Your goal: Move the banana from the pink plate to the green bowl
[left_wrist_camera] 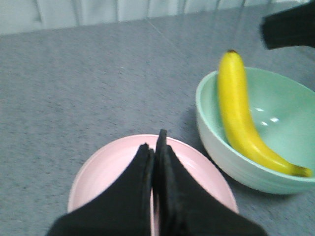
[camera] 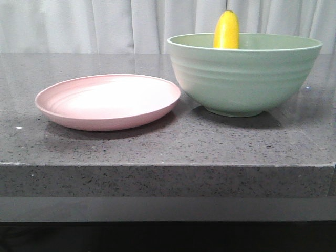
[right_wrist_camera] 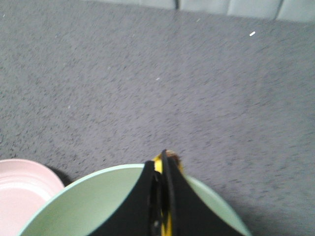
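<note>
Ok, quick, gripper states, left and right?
Left gripper: closed, empty, above the pink plate.
Right gripper: closed, above the green bowl; the banana behind it looks released.

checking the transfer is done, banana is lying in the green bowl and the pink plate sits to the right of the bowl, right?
Not quite: the pink plate sits to the left of the green bowl, as the front view shows. The banana is indeed in the bowl, leaning against its rim.

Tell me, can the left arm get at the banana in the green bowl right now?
Probably yes: the banana leans in the green bowl uncovered, but the left pincer is shut above the pink plate.
</note>
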`<control>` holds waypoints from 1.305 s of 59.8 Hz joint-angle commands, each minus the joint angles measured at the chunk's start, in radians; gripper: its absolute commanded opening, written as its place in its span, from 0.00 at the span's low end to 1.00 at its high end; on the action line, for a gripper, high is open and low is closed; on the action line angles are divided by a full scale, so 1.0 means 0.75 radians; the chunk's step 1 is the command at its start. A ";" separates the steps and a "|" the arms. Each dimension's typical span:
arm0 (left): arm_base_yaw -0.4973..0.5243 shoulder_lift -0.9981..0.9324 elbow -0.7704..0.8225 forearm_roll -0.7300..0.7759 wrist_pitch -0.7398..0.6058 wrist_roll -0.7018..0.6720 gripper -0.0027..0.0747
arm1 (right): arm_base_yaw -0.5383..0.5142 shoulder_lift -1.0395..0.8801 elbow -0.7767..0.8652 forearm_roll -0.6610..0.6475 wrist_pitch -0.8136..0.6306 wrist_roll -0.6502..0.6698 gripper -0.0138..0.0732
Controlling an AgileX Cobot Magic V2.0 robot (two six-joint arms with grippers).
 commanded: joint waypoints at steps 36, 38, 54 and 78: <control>0.530 -0.605 0.327 0.122 -0.126 -0.002 0.01 | -0.201 -0.955 0.652 -0.079 -0.311 -0.051 0.09; 0.530 -0.651 0.358 0.119 -0.126 -0.002 0.01 | -0.201 -1.011 0.700 -0.079 -0.320 -0.051 0.09; 0.530 -1.030 0.607 0.116 -0.082 -0.002 0.01 | -0.201 -1.471 1.035 -0.079 -0.260 -0.050 0.09; 0.530 -1.264 0.679 0.116 0.013 -0.002 0.01 | -0.201 -1.752 1.189 -0.079 -0.235 -0.050 0.09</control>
